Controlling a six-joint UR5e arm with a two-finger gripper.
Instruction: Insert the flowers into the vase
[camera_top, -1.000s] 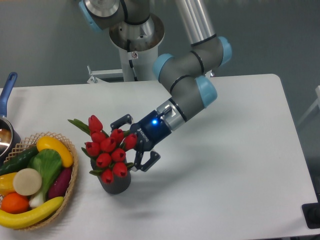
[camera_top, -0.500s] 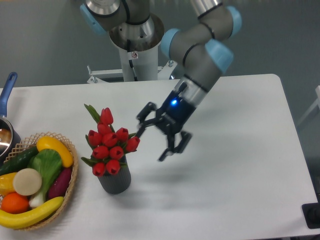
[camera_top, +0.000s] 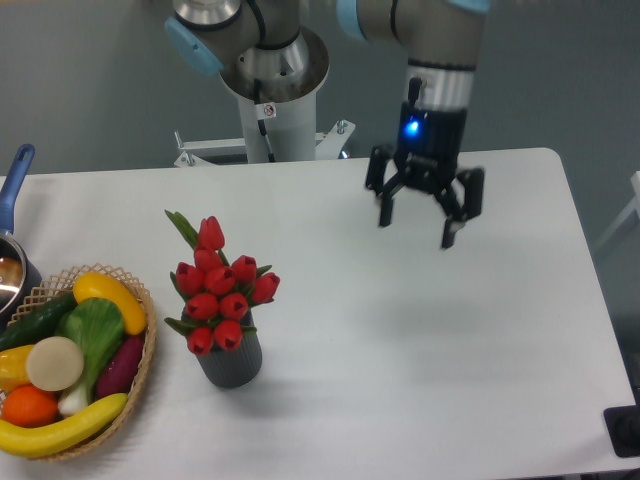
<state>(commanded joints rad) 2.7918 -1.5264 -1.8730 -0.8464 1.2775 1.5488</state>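
Observation:
The flowers (camera_top: 220, 288), a bunch of red tulip buds with green leaves, stand upright in the vase (camera_top: 231, 363), a small dark grey ribbed cylinder on the white table. The bunch spreads wider than the vase mouth and hides it. My gripper (camera_top: 417, 230) hangs well to the upper right of them, above the table's back half, pointing down at a slant. Its fingers are spread open with nothing between them.
A wicker basket (camera_top: 147, 345) of fruit and vegetables sits at the left front edge. A pot with a blue handle (camera_top: 16, 181) shows at the far left edge. The robot's base column (camera_top: 272, 98) stands behind the table's back edge.
The gripper has let go of the flowers and moved up and to the right, away from the vase, turning to point downward. The flowers have settled upright in the vase.

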